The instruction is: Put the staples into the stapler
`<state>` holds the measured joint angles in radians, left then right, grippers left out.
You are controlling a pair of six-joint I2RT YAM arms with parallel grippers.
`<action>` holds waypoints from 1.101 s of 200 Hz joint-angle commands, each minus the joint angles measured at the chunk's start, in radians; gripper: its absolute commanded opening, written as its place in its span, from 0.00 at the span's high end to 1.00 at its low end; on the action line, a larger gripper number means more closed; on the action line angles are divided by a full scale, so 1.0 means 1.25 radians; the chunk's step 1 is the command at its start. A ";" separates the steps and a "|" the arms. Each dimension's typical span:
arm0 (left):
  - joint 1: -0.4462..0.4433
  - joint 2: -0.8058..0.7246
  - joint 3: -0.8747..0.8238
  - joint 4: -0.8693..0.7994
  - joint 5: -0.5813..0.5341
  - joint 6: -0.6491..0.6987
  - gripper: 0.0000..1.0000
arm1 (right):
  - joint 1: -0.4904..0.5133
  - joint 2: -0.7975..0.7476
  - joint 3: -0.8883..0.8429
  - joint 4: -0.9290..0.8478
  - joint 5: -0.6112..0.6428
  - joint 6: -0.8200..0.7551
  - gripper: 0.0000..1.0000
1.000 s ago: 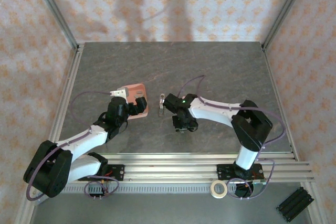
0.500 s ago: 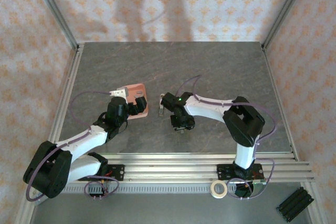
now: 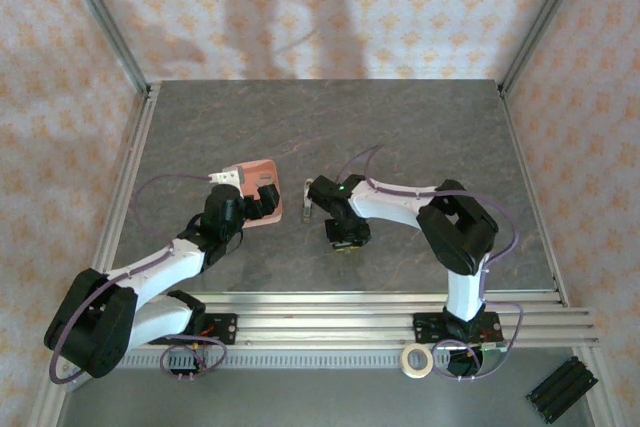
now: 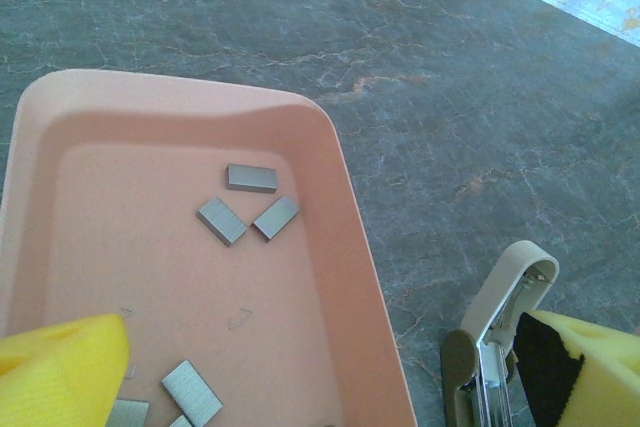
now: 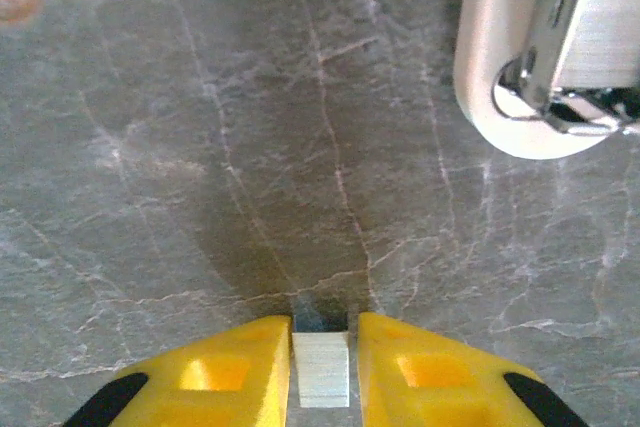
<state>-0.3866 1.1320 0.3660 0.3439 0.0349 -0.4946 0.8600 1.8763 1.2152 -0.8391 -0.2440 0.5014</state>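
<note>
**Gripper closing on a staple strip beside the stapler**

Top external view: the left gripper (image 3: pixel 262 199) is covering the near part of the salmon-pink tray (image 3: pixel 258 169), and the tray's contents are too small to make out. Whether either gripper's fingers are apart cannot be told from here. The stapler (image 3: pixel 307 197) is lying on the table (image 3: pixel 400 137) just right of the tray, between the two grippers. The right gripper (image 3: pixel 346 237) is hanging just near and right of it.

Left wrist view: the yellow fingers (image 4: pixel 60 372) are being cut off by the lower edge, and they are standing wide apart with nothing gripped. The tray (image 4: pixel 340 207) is holding loose staples (image 4: pixel 251 178), with three short grey strips toward its far end and more at the near edge, partly cropped. The stapler (image 4: pixel 497 337), its metal channel showing, is lying just right of the tray rim, with its near end cut off by the lower edge.

Right wrist view: the right gripper (image 5: pixel 322 347) is closing on a short staple strip (image 5: pixel 322 369) between its yellow pads. The stapler (image 5: pixel 520 67) is being cropped at the upper right corner, apart from the strip.
</note>
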 commanded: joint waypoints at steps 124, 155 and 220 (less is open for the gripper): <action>-0.006 -0.080 -0.035 -0.015 -0.055 0.021 0.00 | 0.003 -0.138 -0.106 0.166 0.127 0.093 0.83; -0.006 -0.101 -0.060 -0.001 -0.066 0.018 0.00 | 0.036 -0.187 -0.123 0.242 0.179 0.130 0.83; -0.002 -0.122 -0.091 0.001 -0.081 0.049 0.00 | 0.088 -0.183 -0.087 0.286 0.260 0.167 0.83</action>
<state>-0.3866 0.9840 0.2619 0.3332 -0.0322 -0.4725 0.9607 1.6520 1.0733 -0.5194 -0.0063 0.6655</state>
